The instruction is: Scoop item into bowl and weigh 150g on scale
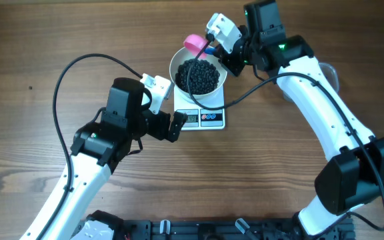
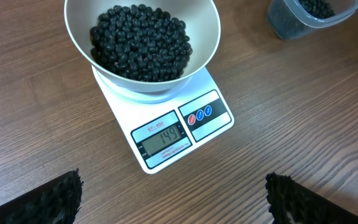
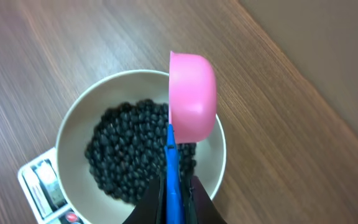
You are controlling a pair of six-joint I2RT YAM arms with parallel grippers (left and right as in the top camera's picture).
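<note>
My right gripper (image 3: pixel 174 202) is closed on the blue handle (image 3: pixel 172 165) of the pink scoop (image 3: pixel 192 96), which hangs tilted above the far rim of the bowl (image 3: pixel 73 124). The bowl stands on the scale (image 2: pixel 120 102) and holds the black beans (image 2: pixel 142 43) (I read its display (image 2: pixel 161 139) as 149, not surely). My left gripper (image 2: pixel 173 199) hangs wide open in front of the scale, holding nothing.

Closed gripper (image 3: pixel 174 200) on blue handle (image 3: pixel 172 163); pink scoop (image 3: pixel 192 93) above bowl (image 3: pixel 78 119) holding black beans (image 3: pixel 124 152).
</note>
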